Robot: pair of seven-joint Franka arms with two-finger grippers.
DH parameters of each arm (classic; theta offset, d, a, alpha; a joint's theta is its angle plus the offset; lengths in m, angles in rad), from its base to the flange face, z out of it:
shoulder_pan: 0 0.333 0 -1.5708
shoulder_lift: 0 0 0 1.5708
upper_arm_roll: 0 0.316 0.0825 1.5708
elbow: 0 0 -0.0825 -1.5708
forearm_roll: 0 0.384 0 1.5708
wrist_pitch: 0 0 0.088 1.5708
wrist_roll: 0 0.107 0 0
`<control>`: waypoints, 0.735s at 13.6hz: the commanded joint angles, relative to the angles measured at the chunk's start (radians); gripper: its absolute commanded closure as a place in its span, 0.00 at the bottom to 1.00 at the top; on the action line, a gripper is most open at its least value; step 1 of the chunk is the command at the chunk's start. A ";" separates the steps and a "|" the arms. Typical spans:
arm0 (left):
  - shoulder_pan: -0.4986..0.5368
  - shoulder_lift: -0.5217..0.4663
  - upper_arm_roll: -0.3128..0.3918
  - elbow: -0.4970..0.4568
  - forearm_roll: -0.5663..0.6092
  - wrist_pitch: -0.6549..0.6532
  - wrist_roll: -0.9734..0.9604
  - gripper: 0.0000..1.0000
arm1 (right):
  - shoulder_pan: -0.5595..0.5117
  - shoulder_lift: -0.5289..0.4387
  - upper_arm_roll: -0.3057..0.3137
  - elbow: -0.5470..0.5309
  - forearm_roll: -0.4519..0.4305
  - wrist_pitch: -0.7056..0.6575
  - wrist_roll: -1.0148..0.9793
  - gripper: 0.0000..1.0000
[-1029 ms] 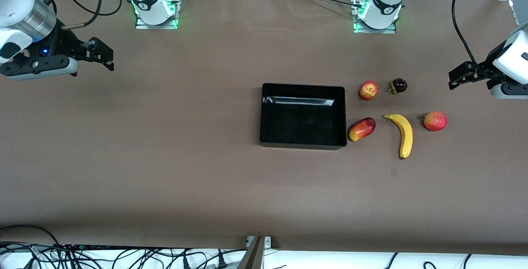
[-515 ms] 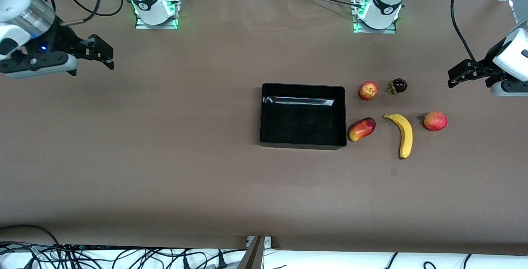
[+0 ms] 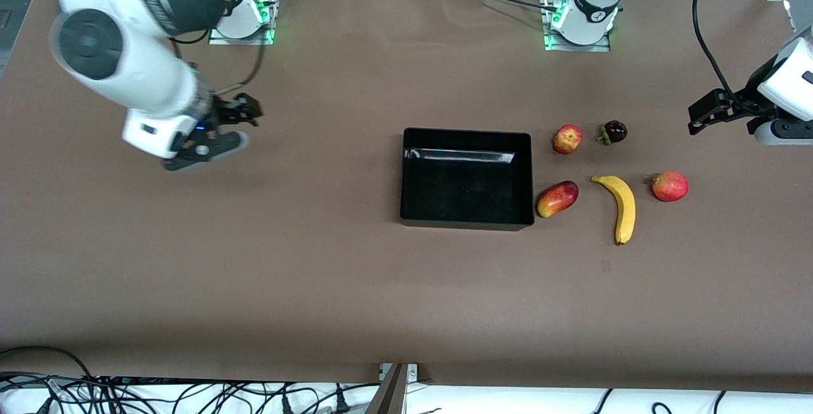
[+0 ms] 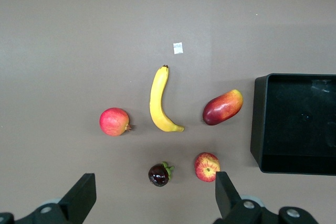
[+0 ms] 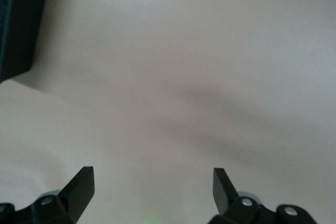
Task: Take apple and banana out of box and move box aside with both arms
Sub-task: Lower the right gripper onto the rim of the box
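The right gripper (image 3: 223, 123), its jaws spread wide and holding nothing, is seen over bare surface (image 3: 254, 274) toward the right arm's end, well apart from the box (image 3: 467, 178). The box is empty; its long axis runs from one arm's end of the surface toward the other. Beside it, toward the left arm's end, the apple (image 3: 567, 139) lies farther from the front camera than the banana (image 3: 621, 206), whose long axis runs toward that camera. The left gripper (image 3: 705, 111), also wide and empty, hangs near the surface's edge; the left arm is judged nearer to the box.
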 commanded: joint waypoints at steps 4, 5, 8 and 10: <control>-0.012 0.023 0.006 0.044 -0.016 -0.003 -0.013 0.00 | 0.242 0.212 0.004 0.031 0.061 0.315 0.460 0.00; -0.012 0.023 0.006 0.044 -0.016 -0.004 -0.011 0.00 | 0.281 0.257 0.004 0.029 0.058 0.392 0.540 0.00; -0.002 0.025 0.007 0.044 -0.019 -0.007 -0.011 0.00 | 0.358 0.369 0.003 0.031 0.049 0.576 0.652 0.00; 0.001 0.026 0.007 0.046 -0.018 -0.012 -0.011 0.00 | 0.369 0.407 0.003 0.031 0.046 0.632 0.660 0.00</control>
